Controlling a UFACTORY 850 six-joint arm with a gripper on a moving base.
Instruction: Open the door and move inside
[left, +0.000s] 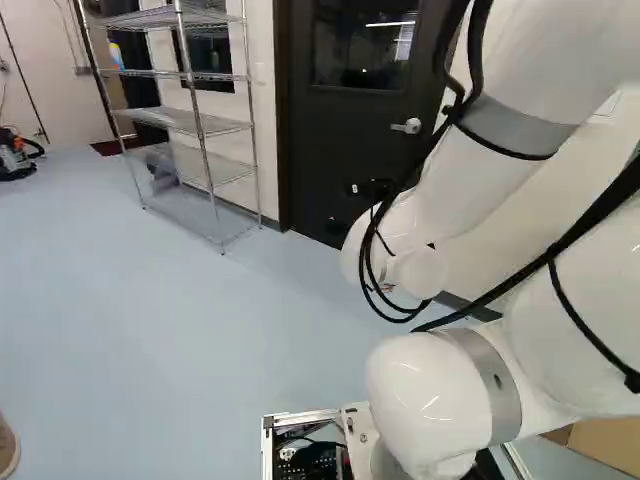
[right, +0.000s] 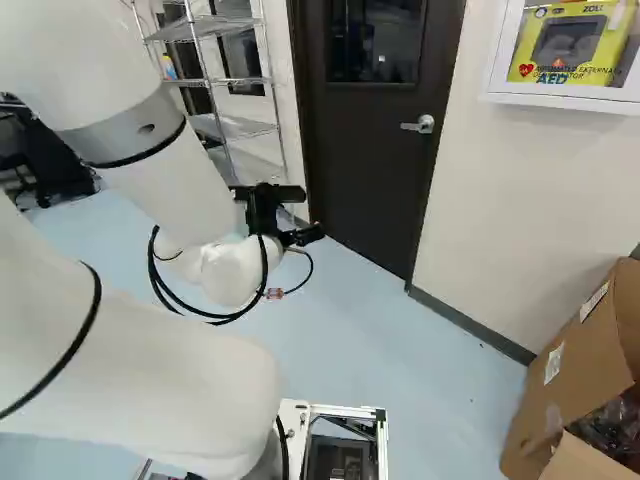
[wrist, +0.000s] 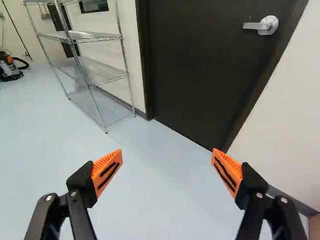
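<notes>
Gripper (wrist: 167, 156)'s spread wide, holding nothing. Door (right: 370, 170)'s closed, upper middle of the right base view, lever (right: 425, 124) on its right side. Looks like the approach step; next it probably needs to get closer and line up with that lever.

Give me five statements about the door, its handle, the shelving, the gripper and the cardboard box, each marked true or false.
1. The door is shut. True.
2. The metal shelving stands between the door and the gripper. False: the shelving stands off to one side of the door.
3. The gripper is open. True.
4. The gripper holds the handle. False: the handle is untouched.
5. The cardboard box has open flaps. True.
</notes>
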